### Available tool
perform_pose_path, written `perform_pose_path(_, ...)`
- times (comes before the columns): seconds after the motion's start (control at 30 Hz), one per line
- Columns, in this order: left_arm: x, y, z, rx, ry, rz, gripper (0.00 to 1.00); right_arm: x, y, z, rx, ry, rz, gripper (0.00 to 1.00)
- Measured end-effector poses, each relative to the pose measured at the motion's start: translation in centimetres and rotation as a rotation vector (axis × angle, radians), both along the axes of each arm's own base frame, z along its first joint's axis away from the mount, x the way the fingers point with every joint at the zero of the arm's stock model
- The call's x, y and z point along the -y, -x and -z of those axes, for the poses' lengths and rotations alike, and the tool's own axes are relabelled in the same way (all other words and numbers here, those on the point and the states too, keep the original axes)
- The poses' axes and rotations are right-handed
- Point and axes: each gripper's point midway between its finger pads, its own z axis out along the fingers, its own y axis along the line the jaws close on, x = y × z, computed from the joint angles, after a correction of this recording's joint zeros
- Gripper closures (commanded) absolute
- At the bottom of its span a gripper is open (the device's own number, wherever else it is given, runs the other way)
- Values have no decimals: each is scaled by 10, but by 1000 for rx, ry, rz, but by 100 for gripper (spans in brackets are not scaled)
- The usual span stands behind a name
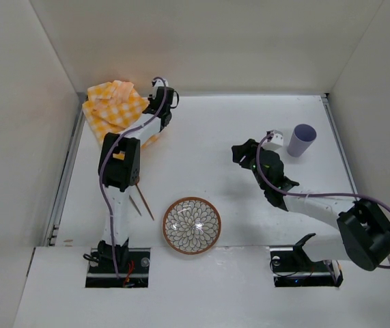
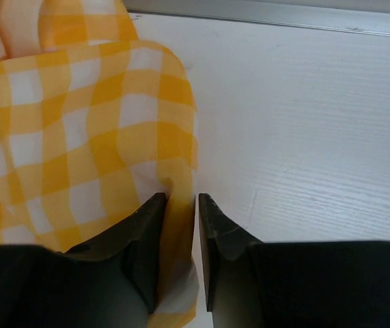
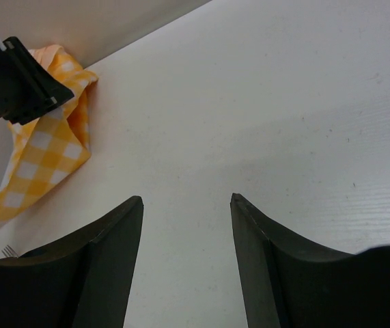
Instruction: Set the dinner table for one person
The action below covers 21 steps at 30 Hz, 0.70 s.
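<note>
The yellow-and-white checked cloth (image 1: 116, 106) lies crumpled at the far left corner of the white dinner table (image 1: 208, 150). My left gripper (image 1: 159, 113) is at the cloth's right edge. In the left wrist view its jaws (image 2: 181, 198) stand nearly closed with a fold of the cloth (image 2: 65, 137) between them. My right gripper (image 1: 239, 152) is open and empty above bare table at mid-right; its wrist view (image 3: 186, 199) shows only white table between the fingers, and the cloth (image 3: 41, 147) far off to the left.
A round patterned bowl (image 1: 192, 225) with a brown rim sits near the front centre. A pair of brown chopsticks (image 1: 142, 201) lies left of it beside the left arm. A lavender cup (image 1: 302, 140) stands at the right, behind the right wrist. Walls enclose the table on three sides.
</note>
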Motion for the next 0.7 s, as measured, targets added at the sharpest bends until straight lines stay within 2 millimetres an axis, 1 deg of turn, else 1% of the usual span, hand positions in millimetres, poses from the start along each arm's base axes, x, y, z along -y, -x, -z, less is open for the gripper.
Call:
perform_pose_path(0.07, 10, -5, 3, -7, 9, 24, 82, 1, 0, 0, 1, 0, 1, 40)
perform_pose_path(0.17, 37, -10, 3, -3, 49, 80, 85, 4, -2, -1, 2, -1, 12, 40)
perform_pose_path(0.27, 77, -13, -6, 21, 103, 148, 87, 5, -3, -2, 4, -3, 15, 40)
perform_pose_path(0.33, 111, -13, -17, 48, 145, 199, 88, 5, -2, -2, 4, -2, 14, 40)
perform_pose_path(0.47, 173, -2, -40, 101, 238, 282, 86, 8, -3, -4, 8, -5, 20, 40)
perform_pose_path(0.57, 212, 12, -46, 121, 311, 320, 75, 15, -5, -12, 27, -17, 39, 39)
perform_pose_path(0.63, 230, 21, -46, 119, 345, 329, 64, 20, -6, -19, 41, -26, 54, 37)
perform_pose_path(0.7, 240, 27, -44, 122, 369, 328, 52, 24, -6, -23, 50, -33, 66, 35)
